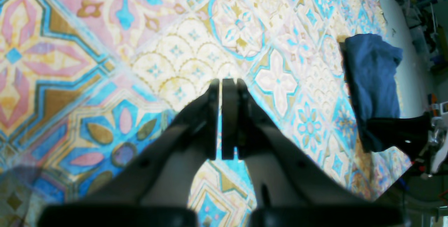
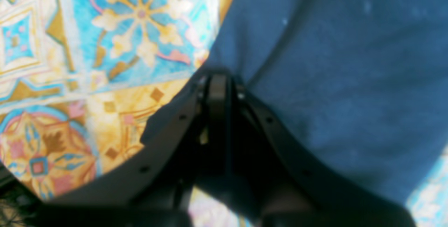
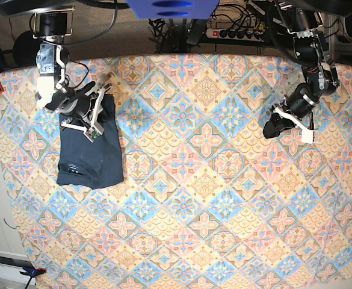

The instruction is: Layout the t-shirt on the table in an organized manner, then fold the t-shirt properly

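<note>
Right hand (image 3: 101,102): arm bent low over the t-shirt's (image 3: 90,158) upper edge; fingers pressed together at the cloth's border, whether pinching fabric cannot tell. Left hand (image 3: 272,129): well apart from the t-shirt, fingers closed on nothing above bare table (image 3: 206,198).
Base view only: t-shirt folded into a compact dark navy rectangle, faint white mark near its lower edge.
Right wrist view: soft, matte, creased weave.
Table: pastel diamond tiles, floral medallions.

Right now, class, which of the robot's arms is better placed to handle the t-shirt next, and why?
The right. The right gripper is over the folded t-shirt, while the left gripper is shut above bare table, far across from it.
</note>
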Available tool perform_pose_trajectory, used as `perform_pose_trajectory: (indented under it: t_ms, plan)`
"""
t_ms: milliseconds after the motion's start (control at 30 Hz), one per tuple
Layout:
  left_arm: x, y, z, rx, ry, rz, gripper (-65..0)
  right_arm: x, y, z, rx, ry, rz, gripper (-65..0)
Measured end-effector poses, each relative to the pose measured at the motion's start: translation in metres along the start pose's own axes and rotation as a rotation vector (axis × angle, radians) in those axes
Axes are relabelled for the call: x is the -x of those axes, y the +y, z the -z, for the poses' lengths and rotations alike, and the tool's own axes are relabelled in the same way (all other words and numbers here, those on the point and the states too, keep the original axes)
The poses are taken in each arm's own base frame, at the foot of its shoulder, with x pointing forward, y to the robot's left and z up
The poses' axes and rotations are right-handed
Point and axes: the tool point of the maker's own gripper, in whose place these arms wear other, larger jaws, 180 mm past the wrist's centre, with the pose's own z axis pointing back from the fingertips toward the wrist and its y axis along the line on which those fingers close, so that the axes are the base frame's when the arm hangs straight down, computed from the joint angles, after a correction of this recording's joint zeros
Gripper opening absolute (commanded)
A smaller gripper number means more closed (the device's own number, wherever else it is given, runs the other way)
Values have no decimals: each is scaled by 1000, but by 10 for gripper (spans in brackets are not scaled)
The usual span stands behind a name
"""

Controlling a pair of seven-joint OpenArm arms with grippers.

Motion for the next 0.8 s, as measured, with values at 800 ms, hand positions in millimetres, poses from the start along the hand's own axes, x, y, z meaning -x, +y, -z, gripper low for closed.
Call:
perform_pose_trajectory:
  t_ms: [800]
  plan:
    - [17,23,-153,-254,173,303,-650,99,9,-105,128,-4,360,-620]
